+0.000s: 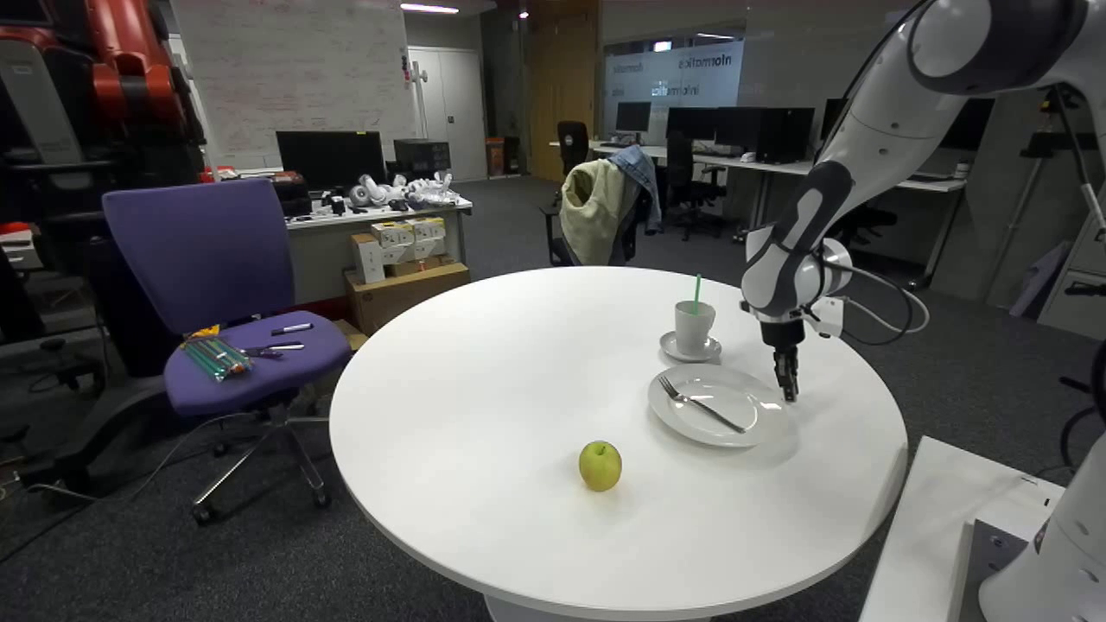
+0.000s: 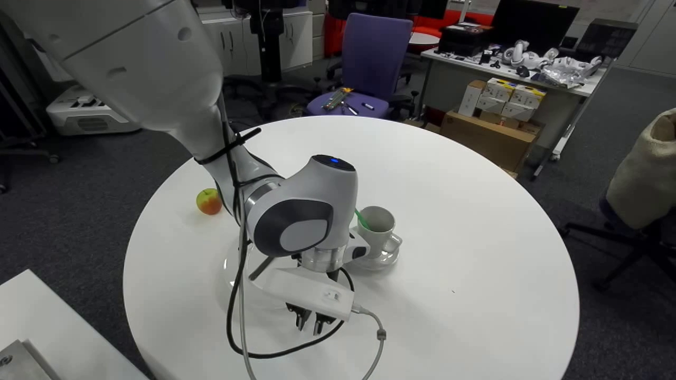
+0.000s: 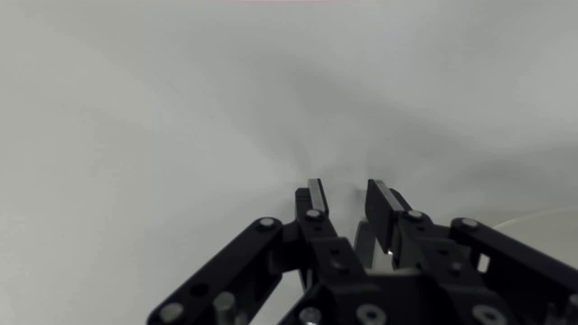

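My gripper (image 1: 787,393) points down, low over the white table just beside the rim of a white plate (image 1: 678,425). In an exterior view its two black fingers (image 2: 310,323) stand apart. The wrist view shows a gap between the fingertips (image 3: 344,186) with nothing held; a dark grey strip lower between the fingers is unclear. The plate's edge (image 3: 546,232) shows at lower right there. A metal fork (image 1: 714,415) lies on the plate. A white mug (image 1: 694,328) with a green straw (image 1: 697,292) stands on a saucer (image 1: 668,349) behind the plate. I cannot tell whether the fingertips touch the table.
An apple (image 1: 600,466) sits on the round white table (image 1: 484,389). A purple chair (image 1: 259,358) holding pencils stands near it, and a jacket-draped chair (image 1: 596,212) stands behind. A cable (image 2: 288,348) loops below the wrist. The arm's base is on a white stand (image 1: 959,510).
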